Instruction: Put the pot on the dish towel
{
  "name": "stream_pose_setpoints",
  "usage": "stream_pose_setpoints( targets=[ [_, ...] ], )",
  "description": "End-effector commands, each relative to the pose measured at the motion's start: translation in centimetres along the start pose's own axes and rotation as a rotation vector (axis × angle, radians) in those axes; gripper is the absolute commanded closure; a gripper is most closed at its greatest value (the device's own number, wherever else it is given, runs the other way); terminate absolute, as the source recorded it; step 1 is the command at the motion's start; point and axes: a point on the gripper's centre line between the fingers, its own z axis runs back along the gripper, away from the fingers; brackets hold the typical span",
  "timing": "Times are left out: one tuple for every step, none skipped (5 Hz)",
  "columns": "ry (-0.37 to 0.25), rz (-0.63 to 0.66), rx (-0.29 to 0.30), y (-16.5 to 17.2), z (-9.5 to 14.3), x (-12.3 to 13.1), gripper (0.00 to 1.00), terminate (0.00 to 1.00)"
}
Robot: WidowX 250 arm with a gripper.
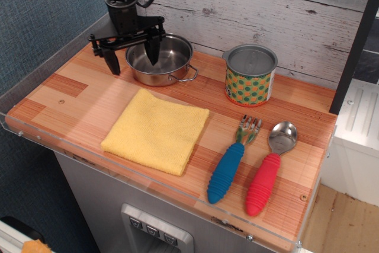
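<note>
From where I stand there is one view, from above the front of the striped wooden bench (89,96). The black pincer (132,58) hangs at the back left, its two fingers spread wide. One finger (152,51) points down inside the shiny round steel pot (160,58), the other finger (112,62) stands outside the pot's left wall, so the rim is between them. I cannot tell if a finger touches the metal. The pot sits on the bench near the white plank wall (254,4), just behind the square yellow terry dish towel (156,130), which lies flat. To the right stand a green-and-orange patterned tin can (250,75), a blue-handled fork (233,161) and a red-handled spoon (269,167).
</note>
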Motion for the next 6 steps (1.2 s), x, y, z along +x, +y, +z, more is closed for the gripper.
stream_pose_setpoints(
  targets=[
    [-0.017, -0.017, 0.002, -1.1, -0.2, 1.2, 0.0, 0.0],
    [-0.017, -0.013, -0.003, -0.8, -0.5, 1.2, 0.0, 0.0],
    [-0.015, -0.016, -0.008, -0.7, -0.6, 1.3, 1.0, 0.0],
    [-0.034, -0.014, -0.034, -0.5, -0.2, 1.5, 1.0, 0.0],
    [-0.049, -0.003, -0.038, -0.3, 0.6, 1.7, 1.0, 0.0],
    [-0.053, 0.001, -0.067, 0.1, 1.6, 1.6, 1.0, 0.0]
  ],
)
